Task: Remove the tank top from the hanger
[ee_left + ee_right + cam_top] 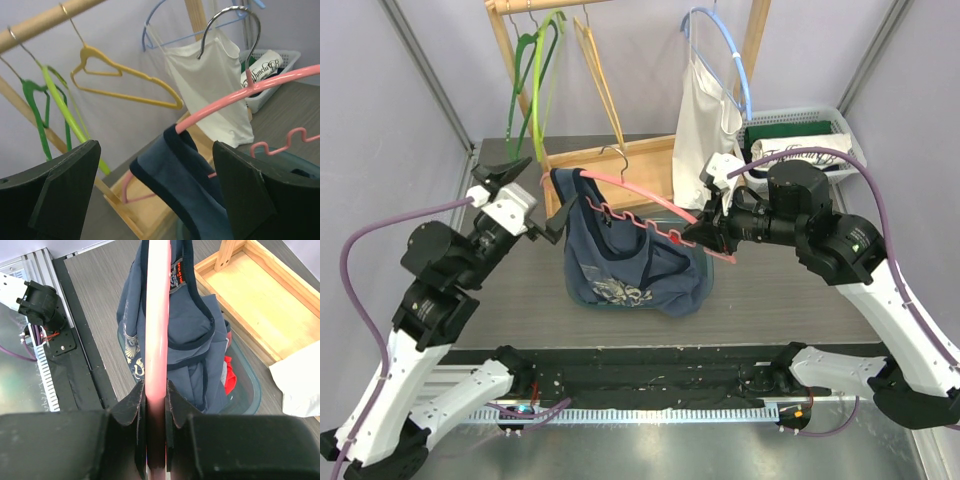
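A navy tank top (pixel 620 265) hangs from a pink hanger (pixel 640 193) held tilted over the table, its lower part bunched into a clear tub. My right gripper (pixel 705 233) is shut on the hanger's right arm. In the right wrist view the pink bar (pixel 156 315) runs straight between the closed fingers of that gripper (pixel 155 395), with the tank top (pixel 190 335) draped below. My left gripper (pixel 546 188) stands wide open at the hanger's left end. In the left wrist view the navy strap (pixel 185 185) hangs over the hanger (pixel 225 100) between the spread fingers of the gripper (pixel 155 150), touching neither.
Behind stands a wooden rack (pixel 510 50) with green hangers (pixel 535 80), a yellow hanger (pixel 600 80) and a white top on a blue hanger (pixel 705 120). A white basket (pixel 810 150) sits back right. The clear tub (pixel 250 390) holds red cloth (pixel 229 377).
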Action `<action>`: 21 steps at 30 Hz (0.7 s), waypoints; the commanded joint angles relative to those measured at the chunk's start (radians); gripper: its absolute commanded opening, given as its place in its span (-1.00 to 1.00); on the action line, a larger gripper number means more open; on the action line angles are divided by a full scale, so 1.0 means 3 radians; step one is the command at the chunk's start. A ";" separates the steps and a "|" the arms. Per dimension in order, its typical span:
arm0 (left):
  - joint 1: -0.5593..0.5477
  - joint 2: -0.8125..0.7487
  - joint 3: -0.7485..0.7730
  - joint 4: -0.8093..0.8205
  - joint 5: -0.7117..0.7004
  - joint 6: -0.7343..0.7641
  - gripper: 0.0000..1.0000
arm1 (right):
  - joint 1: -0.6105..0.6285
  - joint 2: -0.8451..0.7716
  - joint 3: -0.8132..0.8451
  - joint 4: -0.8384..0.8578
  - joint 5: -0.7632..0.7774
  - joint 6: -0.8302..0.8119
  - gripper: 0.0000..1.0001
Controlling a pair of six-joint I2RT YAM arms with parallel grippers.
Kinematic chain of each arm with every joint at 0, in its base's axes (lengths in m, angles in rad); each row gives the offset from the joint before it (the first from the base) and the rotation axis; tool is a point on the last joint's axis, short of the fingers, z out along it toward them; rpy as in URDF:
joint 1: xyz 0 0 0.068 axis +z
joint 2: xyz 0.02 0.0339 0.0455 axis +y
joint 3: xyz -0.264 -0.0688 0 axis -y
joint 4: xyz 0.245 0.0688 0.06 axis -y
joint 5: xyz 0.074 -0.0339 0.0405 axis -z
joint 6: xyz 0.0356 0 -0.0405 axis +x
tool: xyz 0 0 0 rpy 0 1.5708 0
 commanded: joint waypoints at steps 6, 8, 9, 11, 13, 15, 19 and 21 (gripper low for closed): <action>0.0013 -0.0111 -0.0276 -0.0360 -0.0404 -0.1569 0.66 | -0.0005 -0.0089 0.0253 0.0235 0.0009 -0.0041 -0.98; 0.0013 -0.0101 -0.0296 -0.0360 -0.0389 -0.1718 0.51 | 0.0000 -0.0099 0.0248 0.0240 0.0009 -0.0031 -0.97; 0.0018 -0.0091 -0.0311 -0.0355 -0.0394 -0.1789 0.34 | 0.0000 -0.0104 0.0248 0.0235 0.0009 -0.0031 -0.97; 0.0034 -0.0070 -0.0332 -0.0345 -0.0389 -0.1948 0.22 | 0.0000 -0.0114 0.0248 0.0235 0.0004 -0.0031 -0.97; 0.0039 -0.0045 -0.0352 -0.0274 -0.0384 -0.2020 0.12 | 0.0000 -0.0114 0.0253 0.0230 -0.0001 -0.0025 -0.98; 0.0044 0.0006 -0.0353 -0.0197 -0.0379 -0.2045 0.09 | 0.0000 -0.0125 0.0248 0.0225 -0.0006 -0.0025 -0.98; 0.0044 0.0073 -0.0383 -0.0120 -0.0338 -0.2035 -0.03 | 0.0000 -0.0140 0.0222 0.0215 -0.0016 -0.0025 -0.97; 0.0044 0.0078 -0.0404 -0.0079 -0.0338 -0.2005 -0.09 | 0.0000 -0.0155 0.0212 0.0215 -0.0022 -0.0020 -0.98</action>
